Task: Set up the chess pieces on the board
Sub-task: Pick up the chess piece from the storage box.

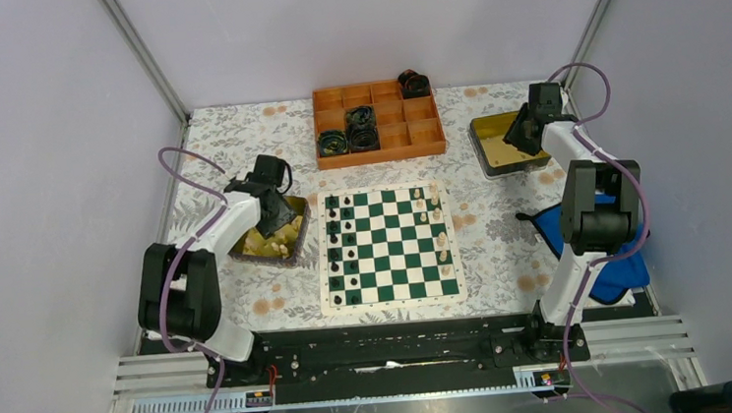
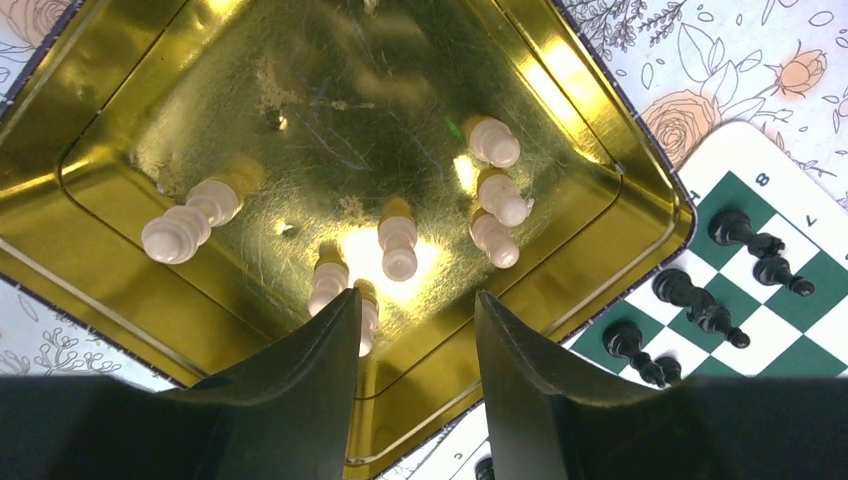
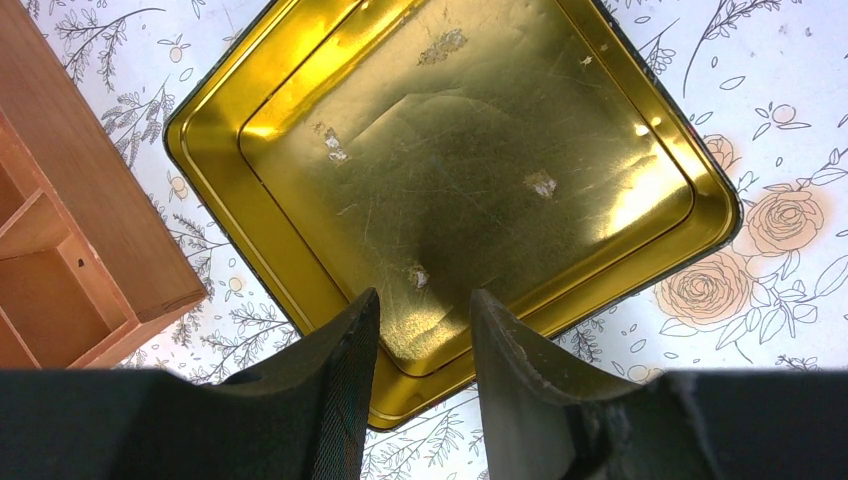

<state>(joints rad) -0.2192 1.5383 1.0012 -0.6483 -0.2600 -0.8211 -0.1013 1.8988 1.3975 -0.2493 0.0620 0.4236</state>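
board point(image 1: 390, 244) on floral tablecloth point(image 1: 503, 245), pale lilac walls point(image 1: 41, 143), metal posts point(image 1: 142, 54)

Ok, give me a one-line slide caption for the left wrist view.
Left gripper, fingers open, hovers over a gold tin of white pieces; black pieces line the board corner.

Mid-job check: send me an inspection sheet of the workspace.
Surface: floral-print tablecloth.
Job's things: green-and-white chessboard central; black chess pieces along its left columns, few cream chess pieces on its right; more cream pieces lying in the left gold square tin.
Clutter: orange wooden compartment tray with black coiled rolls; right gold square tin, no pieces seen; blue cloth.
Grippers: left gripper open over the left tin; right gripper open over the right tin.
Cables: purple cables looped along both arms, off the board.
Surroundings: plain pale walls.
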